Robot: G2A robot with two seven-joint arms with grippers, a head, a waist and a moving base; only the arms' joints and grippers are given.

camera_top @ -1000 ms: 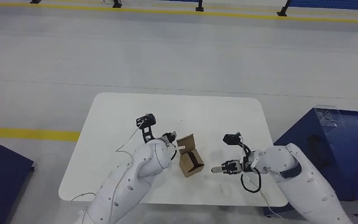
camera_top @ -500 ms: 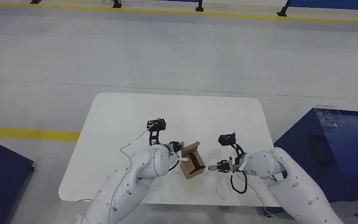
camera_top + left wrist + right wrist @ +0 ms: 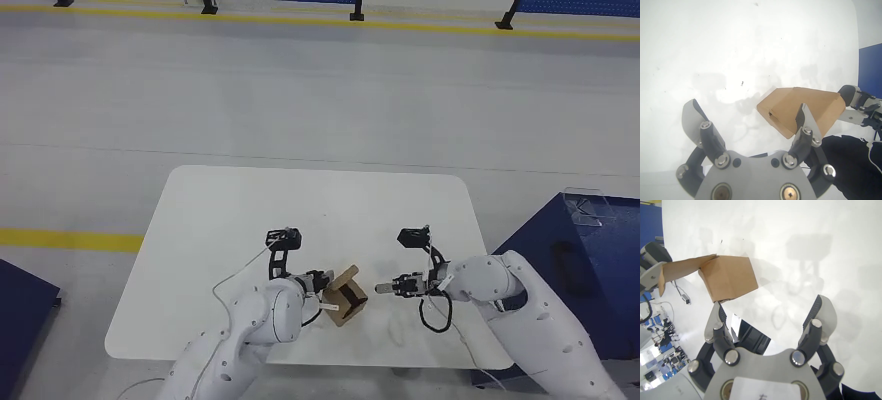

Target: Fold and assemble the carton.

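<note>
On the table (image 3: 200,220): the carton (image 3: 346,293) sits toward the robot's side of the top, between the two arms, tilted rather than square to the surface
Carton: small brown cardboard box, body mostly formed, one side open with a dark hollow showing from above
Loose flap (image 3: 679,270): sticks out sideways from the body toward the left arm, its end creased over
Left gripper (image 3: 747,104): fingers spread wide with nothing between them; one finger is up against the flap
Right gripper (image 3: 769,300): fingers likewise apart and empty; the fingertips are still a little short of the carton
Weight: looks very light to me, likely to skid or tip at a nudge unless braced from the opposite side
Stiffness: panels seem stiff across their faces but should hinge readily at the creases; thin walls would probably dent under a hard pinch
Surface: dry matte board, so the ribbed pads should hold it without slipping
Where to hold: I'd pinch a flap near its free edge to swing it, or press flat on a panel's face, and steady the body at a folded corner where it looks strongest
Avoid: squeezing across the open side, which looks as if it would cave in
</note>
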